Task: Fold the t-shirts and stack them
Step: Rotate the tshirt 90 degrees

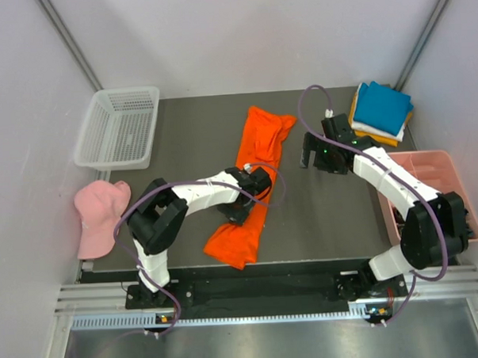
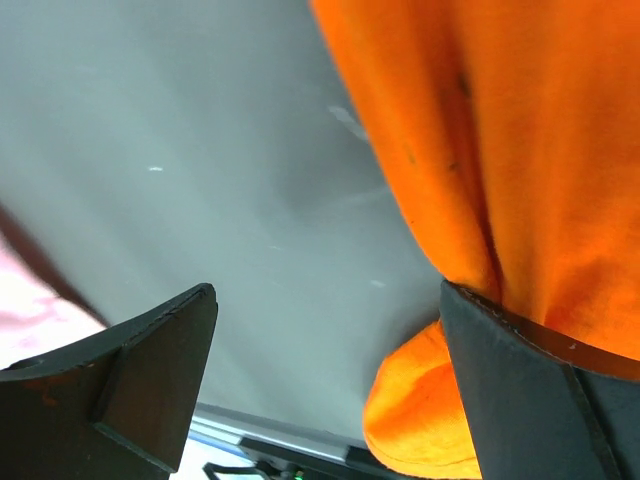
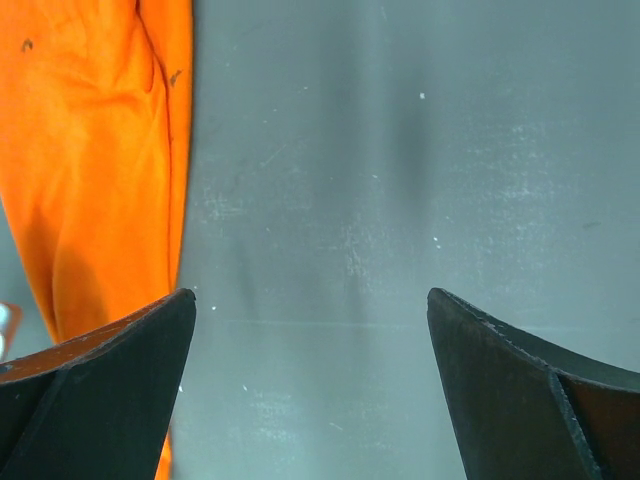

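Overhead view of a dark grey table (image 1: pixel 190 141) with two robot arms at its near edge. At 10 o'clock sits a white plastic mesh basket (image 1: pixel 118 127). At 8 o'clock a pale pink fabric cap (image 1: pixel 98 213) lies by the table's edge. Through the centre, running from 12 towards 6 o'clock, lies a bright orange soft fabric t-shirt (image 1: pixel 261 142), gathered into a long creased strip and not yet folded. The left gripper (image 1: pixel 239 209) hovers low over the strip's near half, jaws wide apart and holding nothing. Its wrist camera shows one finger (image 2: pixel 540 400) at the shirt's edge and the other over bare table, though whether it touches the cloth is hard to tell. The right gripper (image 1: pixel 311 158) hangs between 2 and 3 o'clock just beside the strip's far end, jaws also wide apart and empty, over bare table. At 2 o'clock rests a stack of folded t-shirts (image 1: pixel 383 109), teal blue on top, white and amber yellow beneath. A pale pink plastic bin (image 1: pixel 437 170) stands at 3 o'clock. Risks: closing here, the left jaws may pinch only an outer fold, so the strip slips or bunches. The right jaws, offset from the cloth, may shut on nothing, and an uneven lift would twist the shirt.
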Action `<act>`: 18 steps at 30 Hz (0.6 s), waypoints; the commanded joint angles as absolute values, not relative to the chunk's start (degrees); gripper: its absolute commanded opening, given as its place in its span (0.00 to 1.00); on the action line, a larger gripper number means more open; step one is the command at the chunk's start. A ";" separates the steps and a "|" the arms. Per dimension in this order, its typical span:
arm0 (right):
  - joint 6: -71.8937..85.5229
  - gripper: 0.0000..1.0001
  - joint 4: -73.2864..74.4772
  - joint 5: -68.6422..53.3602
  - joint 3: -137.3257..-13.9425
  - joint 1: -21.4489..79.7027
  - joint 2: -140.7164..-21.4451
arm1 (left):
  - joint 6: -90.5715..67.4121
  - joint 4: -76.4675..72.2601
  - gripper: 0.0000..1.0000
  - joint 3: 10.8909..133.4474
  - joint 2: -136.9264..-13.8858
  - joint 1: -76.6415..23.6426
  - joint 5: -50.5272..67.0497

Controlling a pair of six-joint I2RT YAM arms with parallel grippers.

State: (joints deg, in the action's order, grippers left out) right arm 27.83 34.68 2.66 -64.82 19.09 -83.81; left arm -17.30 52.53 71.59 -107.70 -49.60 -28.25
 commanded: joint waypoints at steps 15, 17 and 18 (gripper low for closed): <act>29.18 0.99 41.13 9.14 -67.32 19.78 -73.39 | -20.04 40.43 0.99 83.40 -116.54 -58.01 -2.73; 29.27 0.99 41.48 9.41 -67.24 19.69 -72.78 | -19.78 40.08 0.99 84.89 -117.59 -58.62 -1.94; 29.09 0.99 41.57 9.49 -67.24 19.69 -72.69 | -19.69 40.17 0.99 85.34 -117.77 -58.80 -1.85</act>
